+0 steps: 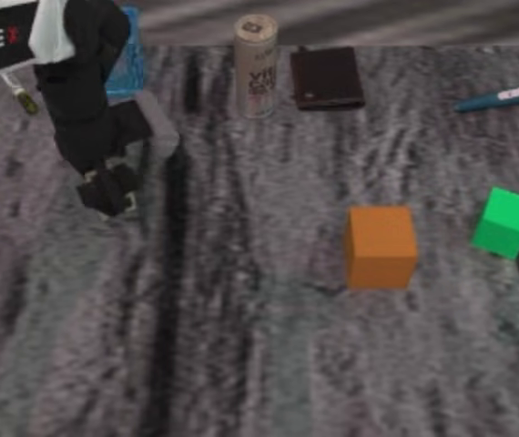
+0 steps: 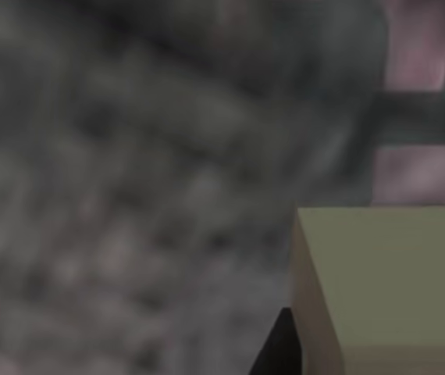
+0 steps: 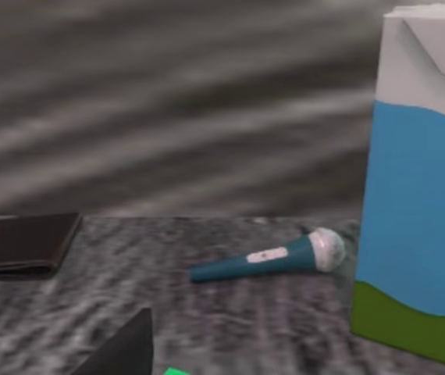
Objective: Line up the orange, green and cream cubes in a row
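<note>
The orange cube [image 1: 381,246] sits right of the table's centre, with the green cube [image 1: 505,222] farther right near the edge. A sliver of the green cube [image 3: 176,371] also shows in the right wrist view. My left gripper [image 1: 109,193] is low over the table at the far left. The cream cube [image 2: 394,281] fills the near side of the left wrist view, with one dark finger [image 2: 281,348] pressed against its side. In the top view the arm hides that cube. Of my right gripper only one dark finger [image 3: 129,348] shows, with nothing beside it; the arm is outside the top view.
A tall can [image 1: 256,66], a dark wallet [image 1: 327,78] and a teal microphone [image 1: 505,95] lie along the back edge. A blue box [image 1: 127,55] stands behind the left arm. A blue, white and green carton [image 3: 421,180] stands near the right gripper.
</note>
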Robot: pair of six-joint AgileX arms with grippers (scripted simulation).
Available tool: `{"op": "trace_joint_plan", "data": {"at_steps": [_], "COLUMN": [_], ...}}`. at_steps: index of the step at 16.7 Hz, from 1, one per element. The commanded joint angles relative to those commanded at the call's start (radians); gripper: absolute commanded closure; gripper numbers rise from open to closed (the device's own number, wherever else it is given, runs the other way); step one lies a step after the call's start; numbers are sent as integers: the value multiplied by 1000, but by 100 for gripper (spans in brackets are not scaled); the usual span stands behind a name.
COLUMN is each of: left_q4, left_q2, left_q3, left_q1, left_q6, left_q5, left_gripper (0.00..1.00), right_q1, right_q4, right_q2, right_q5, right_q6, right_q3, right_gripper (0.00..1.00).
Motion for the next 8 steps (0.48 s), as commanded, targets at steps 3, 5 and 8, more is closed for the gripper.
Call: {"op": "trace_joint_plan", "data": {"at_steps": [3,5,8], "left_q4": [-70,-72,-70], "left_q2": [-32,-34,-30], "left_q3": [45,47,47], "left_q1": [7,7,-1], "left_q6": [-2,-3,-1], "left_q5": [-1,-1,-1], "left_gripper": [100,100,100], "right_q1": [0,0,0], "right_q4": [0,0,0], "right_q2": [0,0,0], "right_q5": [0,0,0], "right_q6": [0,0,0], "right_q3": [0,0,0], "right_gripper": [0,0,0]}}
